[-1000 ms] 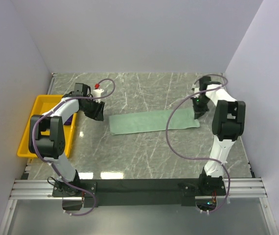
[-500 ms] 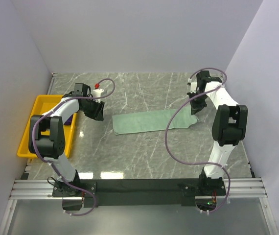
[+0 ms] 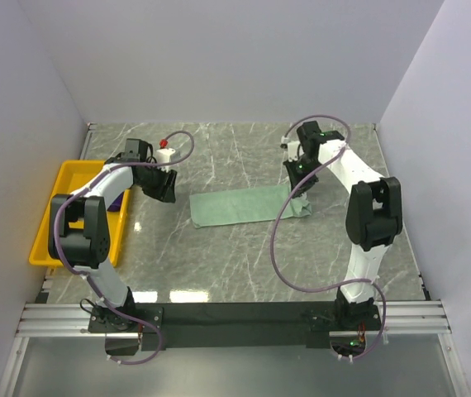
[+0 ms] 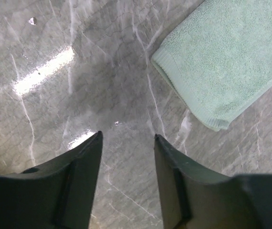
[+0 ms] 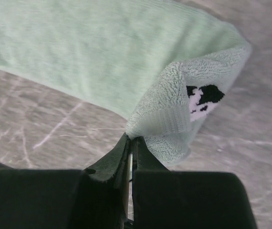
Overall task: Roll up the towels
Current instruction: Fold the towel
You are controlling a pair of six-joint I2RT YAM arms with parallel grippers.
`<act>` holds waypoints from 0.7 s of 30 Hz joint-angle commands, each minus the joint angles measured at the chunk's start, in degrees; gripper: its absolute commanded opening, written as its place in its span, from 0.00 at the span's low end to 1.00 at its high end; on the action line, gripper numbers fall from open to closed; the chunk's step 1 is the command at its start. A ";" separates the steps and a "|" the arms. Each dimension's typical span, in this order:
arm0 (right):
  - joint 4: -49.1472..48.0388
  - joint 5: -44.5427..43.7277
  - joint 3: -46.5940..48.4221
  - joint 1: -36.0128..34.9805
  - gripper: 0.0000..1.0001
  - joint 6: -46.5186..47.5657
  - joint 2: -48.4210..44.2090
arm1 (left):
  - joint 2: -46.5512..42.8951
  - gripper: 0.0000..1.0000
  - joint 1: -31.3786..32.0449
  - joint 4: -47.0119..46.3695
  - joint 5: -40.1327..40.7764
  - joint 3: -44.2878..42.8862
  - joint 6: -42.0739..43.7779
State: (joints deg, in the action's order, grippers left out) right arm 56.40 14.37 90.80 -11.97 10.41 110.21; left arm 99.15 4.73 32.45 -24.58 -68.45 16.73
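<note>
The mint green towel (image 3: 240, 207) is lying flat on the table (image 3: 219, 256), its long axis running left to right, the right end angling slightly toward the back wall. The right gripper (image 5: 130, 141) is clamping that end's corner, holding it curled over. The left gripper (image 4: 126, 138) is hovering, fingers apart, near the left end. The purple towel (image 3: 117, 201) is sitting in the yellow tray (image 3: 45, 219), mostly hidden

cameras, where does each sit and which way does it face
top external: above and behind the bases, looking down on the table, both arms whole.
left wrist: on the left arm, looking down past its open left claw at the mint towel end.
right wrist: on the right arm, looking down its right claw, shut on the towel's lifted end.
shared: all three show the mint towel.
</note>
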 commanded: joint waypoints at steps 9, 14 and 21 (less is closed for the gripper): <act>-1.38 8.47 8.95 -5.17 0.00 -5.57 7.03 | -5.55 0.98 -0.25 -0.89 -2.31 0.59 -1.26; -0.59 10.76 12.28 -7.28 0.00 -6.98 10.10 | -6.87 0.99 -1.74 -2.47 -3.98 1.21 -2.93; 0.02 13.40 15.10 -9.83 0.00 -8.48 12.75 | -6.17 0.99 -2.97 -2.12 -4.78 0.33 -4.16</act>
State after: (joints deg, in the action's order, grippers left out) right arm 55.70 25.28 103.63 -20.67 3.29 122.83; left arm 94.32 2.11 31.07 -27.27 -67.72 13.69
